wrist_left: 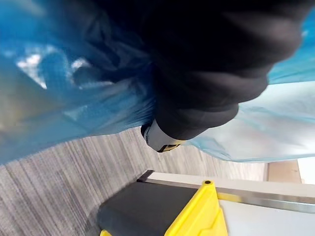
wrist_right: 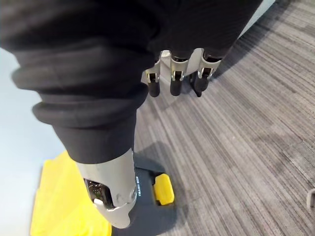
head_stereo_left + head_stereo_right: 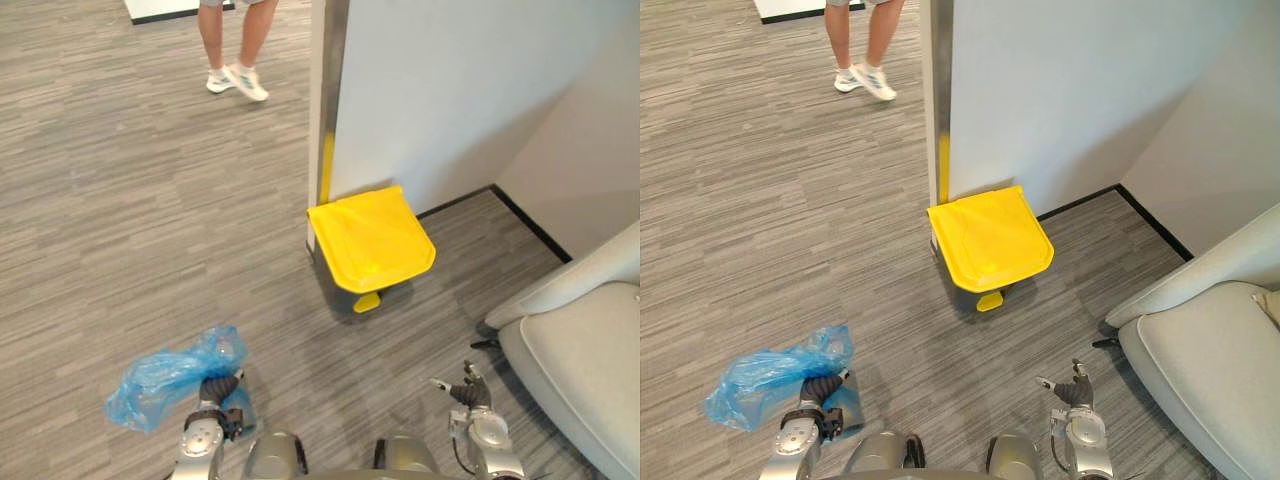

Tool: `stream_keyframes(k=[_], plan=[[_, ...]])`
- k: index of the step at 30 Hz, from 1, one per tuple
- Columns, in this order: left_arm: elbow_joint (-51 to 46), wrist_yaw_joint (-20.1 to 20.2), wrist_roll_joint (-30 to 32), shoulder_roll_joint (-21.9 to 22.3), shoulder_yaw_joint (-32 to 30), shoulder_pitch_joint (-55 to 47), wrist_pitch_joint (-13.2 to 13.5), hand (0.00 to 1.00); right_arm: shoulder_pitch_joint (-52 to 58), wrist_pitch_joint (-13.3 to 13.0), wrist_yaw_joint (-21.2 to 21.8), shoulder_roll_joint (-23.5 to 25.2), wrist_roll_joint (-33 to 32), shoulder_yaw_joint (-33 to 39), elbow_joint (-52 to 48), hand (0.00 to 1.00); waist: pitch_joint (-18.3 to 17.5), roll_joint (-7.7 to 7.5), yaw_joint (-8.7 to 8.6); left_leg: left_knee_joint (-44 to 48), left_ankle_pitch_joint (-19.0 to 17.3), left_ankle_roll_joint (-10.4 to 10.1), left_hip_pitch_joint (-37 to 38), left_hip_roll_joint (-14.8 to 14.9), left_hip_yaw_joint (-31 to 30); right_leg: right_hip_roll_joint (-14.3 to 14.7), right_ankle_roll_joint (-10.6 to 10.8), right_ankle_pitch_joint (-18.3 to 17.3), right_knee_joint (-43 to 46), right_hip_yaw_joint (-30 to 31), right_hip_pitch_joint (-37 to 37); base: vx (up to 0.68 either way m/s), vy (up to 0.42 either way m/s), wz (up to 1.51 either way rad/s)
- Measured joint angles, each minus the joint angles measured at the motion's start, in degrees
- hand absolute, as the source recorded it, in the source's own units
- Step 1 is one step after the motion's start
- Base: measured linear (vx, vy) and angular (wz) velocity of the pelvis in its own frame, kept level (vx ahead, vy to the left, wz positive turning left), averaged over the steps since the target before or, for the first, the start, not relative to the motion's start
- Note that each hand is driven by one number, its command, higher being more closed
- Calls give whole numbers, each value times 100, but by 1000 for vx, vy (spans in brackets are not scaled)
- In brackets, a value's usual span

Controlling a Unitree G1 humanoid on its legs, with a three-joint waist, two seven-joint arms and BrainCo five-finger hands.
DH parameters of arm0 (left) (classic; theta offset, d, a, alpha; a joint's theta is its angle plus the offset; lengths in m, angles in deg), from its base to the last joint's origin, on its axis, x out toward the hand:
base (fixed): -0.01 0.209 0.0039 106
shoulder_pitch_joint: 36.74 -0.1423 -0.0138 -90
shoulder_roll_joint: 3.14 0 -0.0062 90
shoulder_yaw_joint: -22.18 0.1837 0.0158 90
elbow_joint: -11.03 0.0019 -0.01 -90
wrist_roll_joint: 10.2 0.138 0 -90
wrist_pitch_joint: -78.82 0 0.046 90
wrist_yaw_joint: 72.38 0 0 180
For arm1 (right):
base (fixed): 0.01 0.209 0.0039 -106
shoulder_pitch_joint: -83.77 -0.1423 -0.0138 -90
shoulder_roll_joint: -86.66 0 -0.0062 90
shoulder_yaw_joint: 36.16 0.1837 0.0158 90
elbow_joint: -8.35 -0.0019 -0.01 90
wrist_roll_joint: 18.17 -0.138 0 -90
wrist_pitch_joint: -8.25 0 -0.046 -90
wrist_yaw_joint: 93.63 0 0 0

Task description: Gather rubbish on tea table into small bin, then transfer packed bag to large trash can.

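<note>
A crumpled blue plastic bag (image 3: 165, 380) hangs low on my left side, with my left hand (image 3: 218, 390) shut on its bunched top. In the left wrist view the blue bag (image 1: 59, 93) wraps round the hand's dark cover. A dark trash can with a yellow lid (image 3: 370, 240) stands ahead against the wall, lid closed, its yellow pedal (image 3: 367, 302) facing me. My right hand (image 3: 468, 392) hovers low on the right, open and holding nothing. Its fingers (image 2: 172, 81) hang relaxed over the floor, near the grey sofa's front.
A pale partition wall (image 3: 450, 90) with a metal post (image 3: 328, 90) rises behind the can. A grey sofa (image 3: 590, 350) fills the right side. A person's legs in white shoes (image 3: 235, 60) stand at the far top. Grey plank floor lies between me and the can.
</note>
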Motion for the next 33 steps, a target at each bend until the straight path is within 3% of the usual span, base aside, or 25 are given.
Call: stream_keyframes(k=[1, 2, 3, 4, 5, 6, 7, 9, 11, 13, 15, 16, 17, 23, 25, 33], plan=[[2, -39, -2, -39, -7, 44, 1, 100, -15, -2, -1, -5, -1, -7, 20, 0, 48, 85, -9, -114, 13, -24, 142, 45, 0, 35, -188, 66, -524, -159, -162, 274, -100, -1], [5, -44, -3, -37, -22, 76, 1, 100, -24, -4, -1, -20, -1, -12, 59, 0, 51, 86, -15, -150, 23, -41, 197, 66, -10, 67, -285, 133, -811, -182, -225, 338, -159, 14], [51, -47, -3, -43, -37, 155, 3, 100, -36, 0, 0, -50, -1, -14, 180, 0, 20, 34, -24, -231, 50, -159, 287, 95, -73, 200, -381, 455, -1599, -110, -294, 234, -141, 35], [92, -48, -3, -120, -44, 171, 8, 100, 22, 7, -3, -67, -2, -14, 252, 0, -13, -26, -50, -270, 60, -334, 359, 35, -162, 310, -541, 1309, -2477, 101, -258, 249, -149, 47], [149, -49, 1, -114, -47, 179, 9, 100, 50, 4, -4, -112, -2, -13, 322, 0, -49, -85, -109, -287, 20, -403, 418, 0, -286, 336, -639, 1784, -2532, 191, -232, 336, -164, 39], [281, -50, 1, 41, -48, 179, -1, 100, 20, 64, -4, -259, -3, -11, 464, 0, -122, 200, -141, -320, 33, -538, 464, 207, -409, 491, -669, 1785, -2452, 127, -180, 410, -219, 9], [280, -50, 1, 120, -45, 135, 10, 100, 10, 63, -4, -303, -8, -11, 452, 0, -166, 269, -136, -289, 150, -728, 466, 322, -477, 571, -728, 1656, -2482, 116, -145, 401, -227, -8], [298, -34, 1, 261, -39, 144, 7, 100, 19, 65, -4, -339, -11, 9, 450, 0, -140, 408, -138, 192, 207, -823, 311, 489, -689, 723, -821, 1575, -2609, -14, 61, 275, -184, 6], [307, -24, 0, 404, -31, 170, 6, 100, 130, 67, -5, -303, -23, 13, 443, 0, -113, 372, -133, 1307, 448, -863, -113, 683, -875, 796, -860, 1555, -2952, -119, 541, 236, -124, 24], [338, -11, 0, 544, 106, 130, 8, 100, 255, 55, -22, -246, -59, 58, 352, 0, -104, 328, -120, 1687, 242, -732, -358, 833, -698, 771, -862, 1557, -3304, -192, 1085, 221, -40, 18], [339, 8, -1, 619, 209, 153, 7, 100, 248, 1, -47, -269, -133, 109, 321, 0, -130, 344, -120, 985, 320, -725, -606, 861, -347, 725, -847, 1561, -3436, -227, 1170, 144, 87, 3], [361, 47, -2, 616, 242, 177, 8, 100, 244, -34, -74, -284, -252, 210, 354, 0, -169, 441, -124, 415, 548, -699, -673, 856, -166, 762, -746, 1570, -3498, -213, 1153, 122, 144, 2], [380, 55, -4, 550, 242, 170, 10, 100, 277, -30, -110, -184, -292, 262, 396, 0, -230, 383, -121, 42, 552, -699, -505, 689, -166, 733, -642, 1619, -3654, -170, 1146, 103, 118, 3], [410, 60, 4, 375, 237, 17, 3, 100, 374, -29, -109, -144, -289, 330, 424, 0, -255, 358, -113, -466, 593, -642, -106, 377, -3, 570, -536, 1691, -3870, 32, 1316, 53, 69, -9], [527, 57, 4, 261, 213, 33, -1, 100, 378, -31, -107, -142, -289, 510, 467, 0, -269, 336, -130, -780, 761, -648, -1, 288, 48, 545, -539, 1715, -3943, 94, 1291, 5, -4, -8], [618, 59, 7, 117, 129, 19, -1, 100, 335, -8, -107, -211, -280, 480, 682, 0, -280, 329, -137, -1108, 867, -681, 58, 265, 82, 601, -560, 1796, -3973, 189, 1143, -6, -25, -8]])
